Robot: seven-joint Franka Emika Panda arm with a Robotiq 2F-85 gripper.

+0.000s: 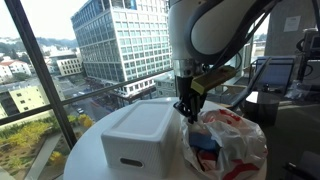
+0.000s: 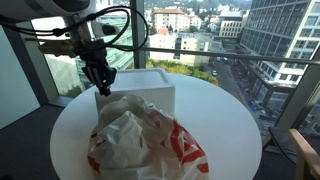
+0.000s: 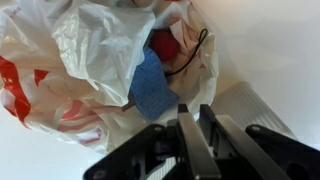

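Note:
My gripper [image 1: 187, 112] [image 2: 102, 88] hangs over a round white table [image 2: 235, 125], between a white foam box [image 1: 140, 135] [image 2: 152, 84] and a crumpled white plastic bag with red print [image 1: 228, 140] [image 2: 140, 142]. In the wrist view its fingers [image 3: 192, 112] are close together with nothing between them. They sit just above the bag's open mouth [image 3: 90, 50]. Inside the bag I see a blue flat item [image 3: 152, 90], a red item [image 3: 165, 45] and a black cord [image 3: 195, 55]. The box's edge [image 3: 248, 105] lies beside the fingers.
Floor-to-ceiling windows with dark frames [image 1: 45, 70] surround the table. A chair and a monitor [image 1: 275, 75] stand behind it. The table's rim [image 1: 80, 150] is near the glass.

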